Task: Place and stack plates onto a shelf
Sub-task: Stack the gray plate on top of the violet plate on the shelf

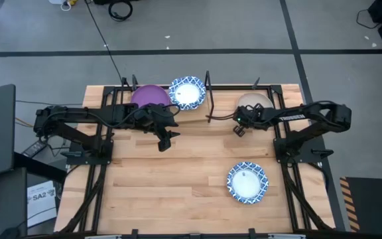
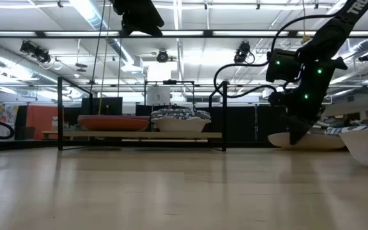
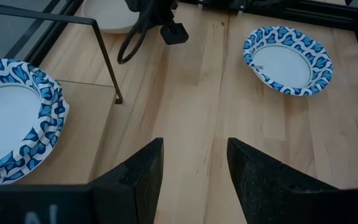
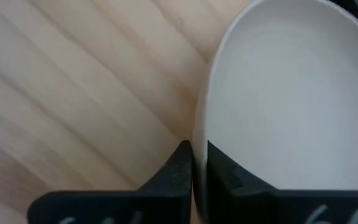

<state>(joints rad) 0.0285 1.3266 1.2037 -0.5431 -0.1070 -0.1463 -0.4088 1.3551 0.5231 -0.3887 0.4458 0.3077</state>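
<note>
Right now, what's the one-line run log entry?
right gripper: shut on beige plate rim | left gripper: open, idle | shelf: purple plate, patterned plate

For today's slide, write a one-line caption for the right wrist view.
Right end effector shut on the rim of the beige plate resting on the wooden tabletop.

Your shelf (image 1: 197,113) sits at the table's (image 1: 178,179) far edge, two plates (image 1: 171,95) side by side on it. To its right lies another plate (image 1: 257,101); a fourth plate (image 1: 248,182) rests nearer, front right.
</note>
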